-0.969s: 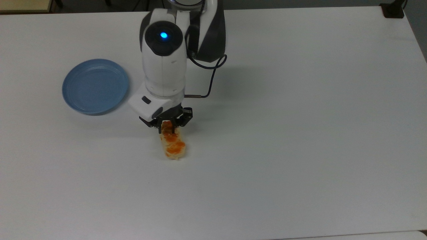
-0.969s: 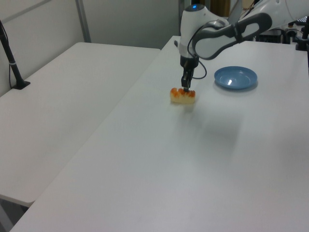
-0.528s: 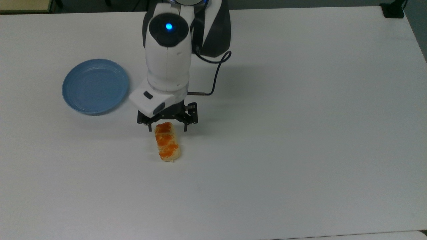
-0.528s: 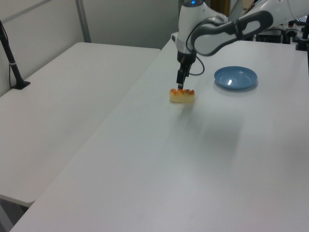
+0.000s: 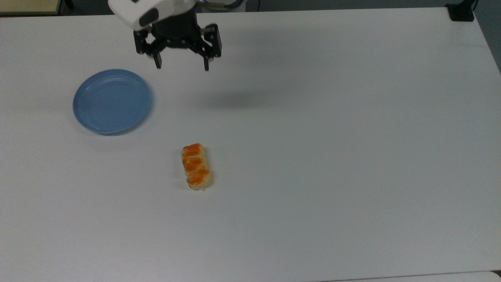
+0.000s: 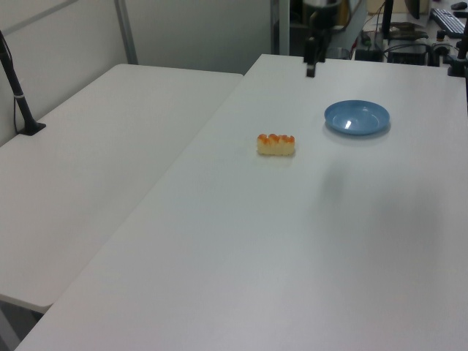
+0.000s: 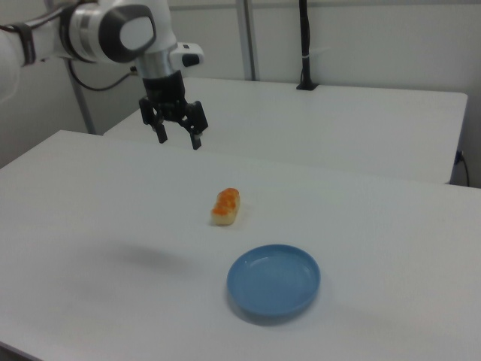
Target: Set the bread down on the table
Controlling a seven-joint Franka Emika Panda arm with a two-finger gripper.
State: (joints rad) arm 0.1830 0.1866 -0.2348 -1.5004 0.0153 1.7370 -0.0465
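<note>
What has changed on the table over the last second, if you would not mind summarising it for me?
The pincer let go of the bread, opened, and rose and drew back toward the top view's upper edge; it now hangs open above the table, well clear of the loaf. The bread shifted slightly on release and now lies flat on the table. The blue plate stayed where it was.
</note>
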